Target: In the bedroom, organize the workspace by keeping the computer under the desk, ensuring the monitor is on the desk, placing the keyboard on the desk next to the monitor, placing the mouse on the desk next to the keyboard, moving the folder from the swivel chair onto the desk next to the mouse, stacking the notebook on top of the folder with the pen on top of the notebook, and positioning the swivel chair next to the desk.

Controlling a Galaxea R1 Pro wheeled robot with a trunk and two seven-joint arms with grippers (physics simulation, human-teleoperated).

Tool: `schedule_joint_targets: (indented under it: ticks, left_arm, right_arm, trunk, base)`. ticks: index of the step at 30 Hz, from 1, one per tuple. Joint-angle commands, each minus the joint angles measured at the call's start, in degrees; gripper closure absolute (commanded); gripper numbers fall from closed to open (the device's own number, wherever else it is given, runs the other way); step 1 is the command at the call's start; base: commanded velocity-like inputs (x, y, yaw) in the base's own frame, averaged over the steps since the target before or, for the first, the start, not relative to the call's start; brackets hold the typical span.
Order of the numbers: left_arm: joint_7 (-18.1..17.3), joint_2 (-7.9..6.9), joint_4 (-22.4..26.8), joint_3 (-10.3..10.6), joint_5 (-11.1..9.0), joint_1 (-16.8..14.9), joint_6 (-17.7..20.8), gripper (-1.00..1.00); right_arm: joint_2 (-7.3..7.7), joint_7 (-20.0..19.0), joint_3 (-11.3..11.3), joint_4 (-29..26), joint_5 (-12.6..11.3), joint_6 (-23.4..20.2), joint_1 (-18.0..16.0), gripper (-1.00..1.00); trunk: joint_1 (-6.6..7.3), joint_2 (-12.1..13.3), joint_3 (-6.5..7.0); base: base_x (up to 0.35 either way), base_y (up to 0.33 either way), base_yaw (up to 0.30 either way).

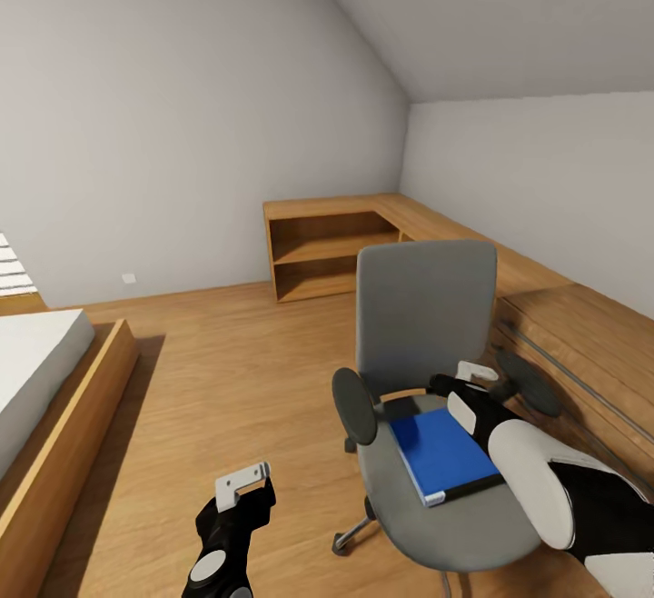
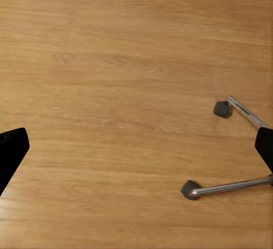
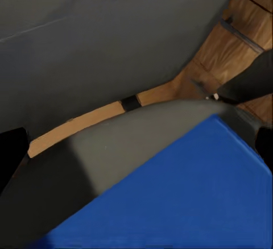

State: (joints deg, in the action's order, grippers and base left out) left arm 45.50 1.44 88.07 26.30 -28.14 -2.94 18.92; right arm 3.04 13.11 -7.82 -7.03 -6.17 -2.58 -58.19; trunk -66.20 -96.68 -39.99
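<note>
The grey swivel chair (image 1: pixel 425 307) stands on the wooden floor at centre right, its seat facing me. A blue folder (image 1: pixel 442 453) lies flat on the seat (image 3: pixel 96 158); in the right wrist view the folder (image 3: pixel 170 203) is close under the camera. My right gripper (image 1: pixel 465 391) hovers open just above the folder's far edge, near the backrest, and its fingers spread wide in the right wrist view (image 3: pixel 136 146). My left gripper (image 1: pixel 243 482) hangs open and empty over bare floor left of the chair; the left wrist view (image 2: pixel 136 149) shows it above the boards.
A long low wooden unit (image 1: pixel 581 343) runs along the right wall just behind the chair, ending in open shelves (image 1: pixel 327 257) at the corner. A bed (image 1: pixel 45 380) in a wooden frame sits at left. The chair's chrome legs and casters (image 2: pixel 222 108) lie near my left gripper.
</note>
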Motion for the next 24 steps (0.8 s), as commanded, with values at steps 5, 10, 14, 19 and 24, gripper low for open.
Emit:
schedule_joint_targets:
  ticks: [5,10,14,19,24]
  left_arm:
    - [0.4,-0.03,0.1,0.1,-0.2,0.0,0.2,-1.0]
    - [0.4,-0.1,0.2,0.1,-0.2,0.0,0.2,-1.0]
    - [0.4,-0.12,0.2,0.1,-0.2,0.0,0.2,-1.0]
    - [0.4,-0.12,0.3,0.0,-0.2,0.0,0.2,-1.0]
    - [0.4,-0.12,0.3,0.0,-0.2,0.0,0.2,-1.0]
  right_arm:
    - [-0.56,0.2,0.2,-0.2,-0.6,-0.5,1.2,-1.0]
    - [-0.81,0.2,0.2,-0.2,-0.7,-0.6,1.5,-1.0]
    - [-0.89,0.2,0.2,-0.2,-0.8,-0.8,1.6,-1.0]
    - [-0.92,0.2,0.1,-0.2,-0.8,-1.5,1.6,-1.0]
    - [-0.86,0.2,0.1,-0.2,-0.8,-2.7,1.6,-1.0]
  trunk:
    - [-1.1,-2.0,-0.95]
    - [-2.2,-4.1,-1.86]
    - [-3.08,-5.7,-2.69]
    - [-4.17,-7.7,-3.81]
    - [-5.27,-9.7,-4.8]
  base:
    - [0.0,0.0,0.0]
    - [0.0,0.0,0.009]
    - [0.0,0.0,0.104]
    - [0.0,0.0,0.169]
    - [0.0,0.0,0.065]
